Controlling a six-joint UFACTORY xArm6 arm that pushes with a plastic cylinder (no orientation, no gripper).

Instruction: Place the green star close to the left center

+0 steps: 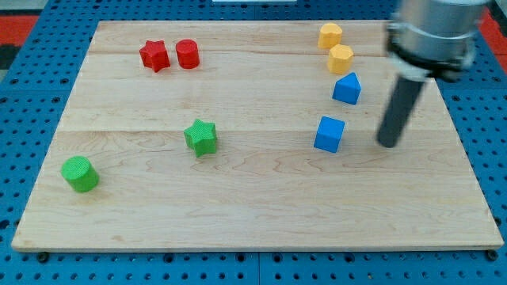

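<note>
The green star [201,137] lies on the wooden board [253,206], a little left of the middle. My tip [388,143] rests on the board far to the view's right of the star, just right of the blue cube [329,134]. The rod rises toward the view's top right, where the arm's grey end blurs. Nothing touches the star.
A green cylinder [80,173] sits at the lower left. A red star [155,55] and a red cylinder [188,54] sit at the upper left. Two yellow blocks [330,35] [341,58] and a blue pointed block [346,88] stand at the upper right.
</note>
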